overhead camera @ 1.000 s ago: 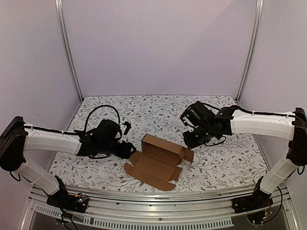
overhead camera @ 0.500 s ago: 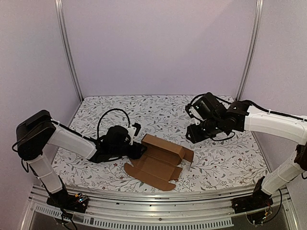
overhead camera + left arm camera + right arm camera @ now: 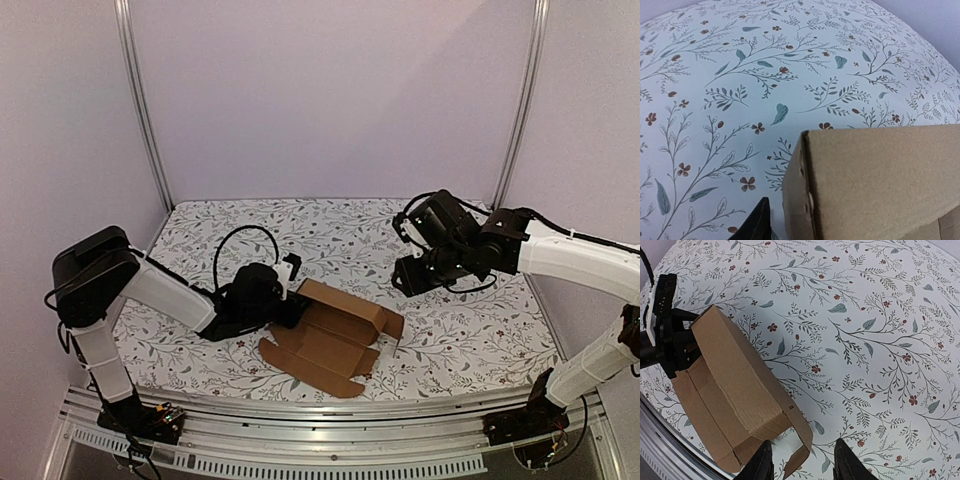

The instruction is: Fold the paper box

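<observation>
On the floral surface (image 3: pixel 450 345) lies the half-folded brown paper box (image 3: pixel 335 335), one long wall raised. The left gripper (image 3: pixel 292 298) meets the box's left end, and I cannot tell whether its jaws grip it. The right gripper (image 3: pixel 801 467) hovers right of the box, jaws open.
</observation>
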Controlling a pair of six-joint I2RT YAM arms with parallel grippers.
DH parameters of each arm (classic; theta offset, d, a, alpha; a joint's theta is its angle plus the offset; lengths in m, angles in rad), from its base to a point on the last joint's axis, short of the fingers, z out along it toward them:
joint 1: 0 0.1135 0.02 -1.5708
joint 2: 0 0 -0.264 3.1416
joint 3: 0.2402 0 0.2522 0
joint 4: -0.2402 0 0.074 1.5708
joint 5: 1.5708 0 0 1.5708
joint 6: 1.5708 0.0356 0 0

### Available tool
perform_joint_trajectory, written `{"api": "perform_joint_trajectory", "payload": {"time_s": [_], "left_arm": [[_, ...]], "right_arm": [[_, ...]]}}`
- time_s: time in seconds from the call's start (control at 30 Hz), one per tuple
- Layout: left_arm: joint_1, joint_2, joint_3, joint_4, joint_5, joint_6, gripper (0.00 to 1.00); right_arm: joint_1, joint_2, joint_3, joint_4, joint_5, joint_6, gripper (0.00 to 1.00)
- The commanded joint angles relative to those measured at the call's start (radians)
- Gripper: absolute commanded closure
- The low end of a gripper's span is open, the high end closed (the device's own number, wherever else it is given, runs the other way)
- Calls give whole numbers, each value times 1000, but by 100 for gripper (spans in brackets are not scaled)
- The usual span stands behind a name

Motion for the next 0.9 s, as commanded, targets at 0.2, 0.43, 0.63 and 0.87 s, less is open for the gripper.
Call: {"api": "perform_joint_trajectory", "payload": {"time_s": [0.2, 0.43, 0.63, 0.87], "left_arm": [[-21, -7, 15, -16, -33, 17, 69], [-36, -7, 8, -23, -61, 5, 71], [-38, -18, 11, -61, -89, 0, 74], [-38, -21, -1, -50, -94, -8, 78]], "right_arm": [[-7, -15, -2, -15, 15, 5, 60], [-6, -16, -2, -15, 12, 5, 60], [-7, -20, -6, -15, 8, 10, 60], [-7, -20, -3, -13, 4, 10, 60]]}}
